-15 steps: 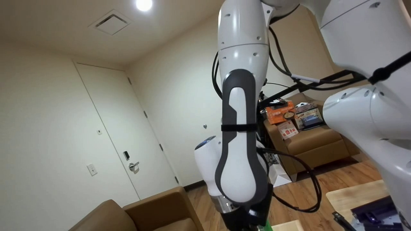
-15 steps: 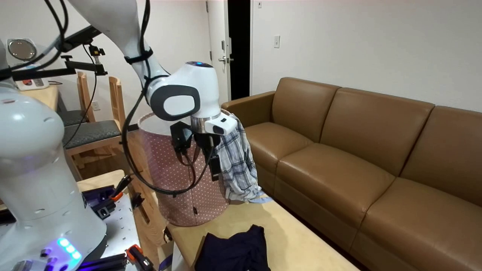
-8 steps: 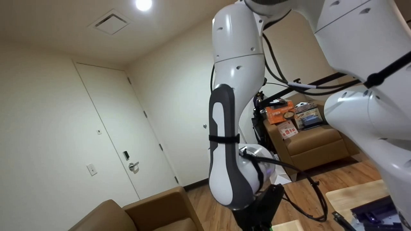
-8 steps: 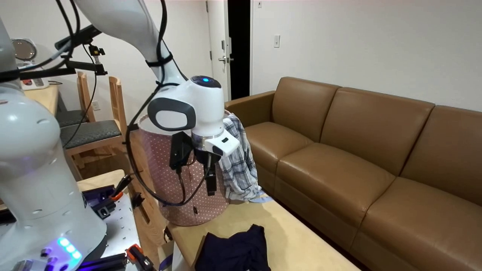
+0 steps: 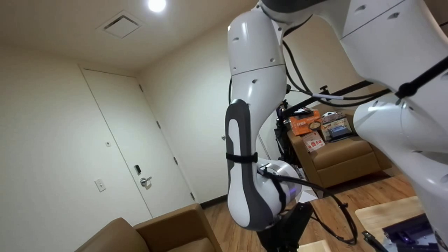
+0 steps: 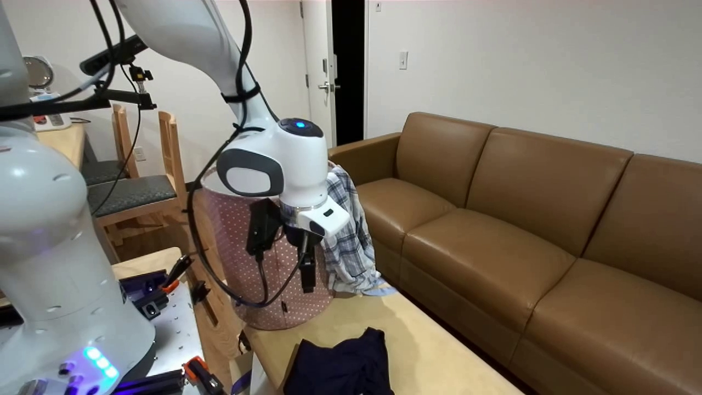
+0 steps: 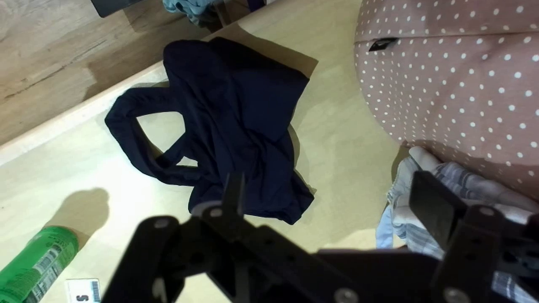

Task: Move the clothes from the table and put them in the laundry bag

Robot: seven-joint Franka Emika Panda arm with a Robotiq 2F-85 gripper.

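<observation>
A dark navy garment [image 6: 345, 365] lies crumpled on the table [image 6: 439, 356]; the wrist view shows it whole [image 7: 248, 109], with a looped strap. The pink polka-dot laundry bag [image 6: 236, 230] stands at the table's end and also shows in the wrist view [image 7: 454, 92]. A plaid shirt [image 6: 354, 252] hangs down the bag's outside to the table; its lower folds show in the wrist view [image 7: 484, 185]. My gripper [image 7: 330, 187] is open and empty above the table, between the navy garment and the shirt. In an exterior view the gripper [image 6: 308, 282] is in front of the bag.
A green cylinder [image 7: 42, 261] and a small labelled card [image 7: 83, 290] lie on the table. A teal cloth [image 7: 196, 8] is beyond the table edge. A brown sofa [image 6: 482, 236] runs alongside the table. Chairs [image 6: 142, 192] stand behind the arm.
My arm has swung and lowered, bringing the gripper down in front of the bag, with the wrist turned a little. The garment, shirt and bag have not moved.
</observation>
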